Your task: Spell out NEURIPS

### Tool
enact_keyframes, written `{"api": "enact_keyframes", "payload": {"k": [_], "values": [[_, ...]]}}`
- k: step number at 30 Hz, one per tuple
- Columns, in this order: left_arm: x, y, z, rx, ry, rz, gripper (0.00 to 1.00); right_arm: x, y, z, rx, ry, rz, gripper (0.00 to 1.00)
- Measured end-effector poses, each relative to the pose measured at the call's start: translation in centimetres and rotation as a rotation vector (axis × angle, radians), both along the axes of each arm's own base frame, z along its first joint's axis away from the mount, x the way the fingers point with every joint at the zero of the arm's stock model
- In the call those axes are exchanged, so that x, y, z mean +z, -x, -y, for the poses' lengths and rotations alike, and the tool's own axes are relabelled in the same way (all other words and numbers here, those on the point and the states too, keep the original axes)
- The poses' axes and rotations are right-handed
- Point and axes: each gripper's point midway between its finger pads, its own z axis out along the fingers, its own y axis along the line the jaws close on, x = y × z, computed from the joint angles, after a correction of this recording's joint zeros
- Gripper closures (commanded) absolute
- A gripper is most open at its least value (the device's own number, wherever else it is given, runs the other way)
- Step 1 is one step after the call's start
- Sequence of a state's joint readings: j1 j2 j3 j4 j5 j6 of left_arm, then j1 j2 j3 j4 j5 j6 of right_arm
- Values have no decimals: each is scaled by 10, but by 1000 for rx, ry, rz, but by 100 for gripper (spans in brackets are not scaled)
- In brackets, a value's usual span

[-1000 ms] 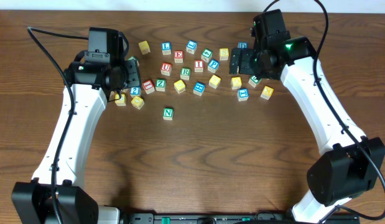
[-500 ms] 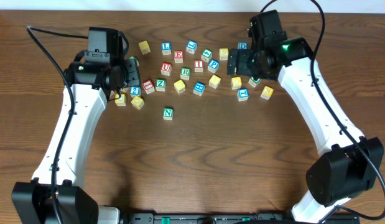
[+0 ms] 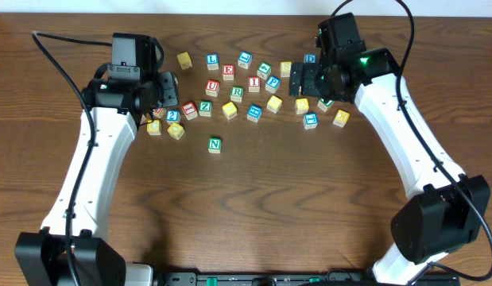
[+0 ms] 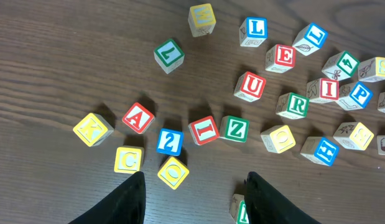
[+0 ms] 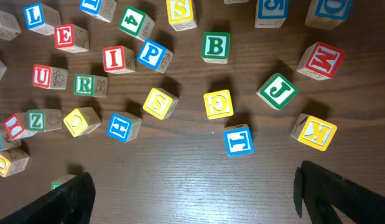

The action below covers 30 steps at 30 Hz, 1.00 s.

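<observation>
One wooden table carries everything I'm watching. My left jaws stand partly spread and pinch nothing; my right jaws are spread wide, also empty. Ahead of the left jaws and off to their right, red E, red U, green R, red I and blue P cluster together. Green N sits alone between both jaws, back from that cluster. Yellow S lies ahead of the right jaws, slightly left.

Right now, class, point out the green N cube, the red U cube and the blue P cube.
green N cube (image 3: 215,144), overhead view, lettered top face.
red U cube (image 4: 251,85), left wrist view, lettered top face.
blue P cube (image 5: 152,54), right wrist view, lettered top face.
</observation>
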State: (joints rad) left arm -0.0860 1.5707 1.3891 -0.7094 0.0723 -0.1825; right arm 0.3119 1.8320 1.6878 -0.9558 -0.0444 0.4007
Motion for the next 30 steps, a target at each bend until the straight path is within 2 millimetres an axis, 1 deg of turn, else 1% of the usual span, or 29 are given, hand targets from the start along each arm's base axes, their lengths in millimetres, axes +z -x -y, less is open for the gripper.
{"api": "enact_keyframes", "payload": {"k": [7,16,23,30], "values": [[4,-6,1,-1,2,29,50,1,-2,-1,2,-3,8,1],[7,-13,1,-6,1,60,50,8,-11,-14,20,-22,65,2],[-3,-19,2,-6,-1,45,50,10,-13,-17,24,-27,79,2],[-14,-21,2,-6,-3,20,50,10,-13,-17,24,-27,79,1]]}}
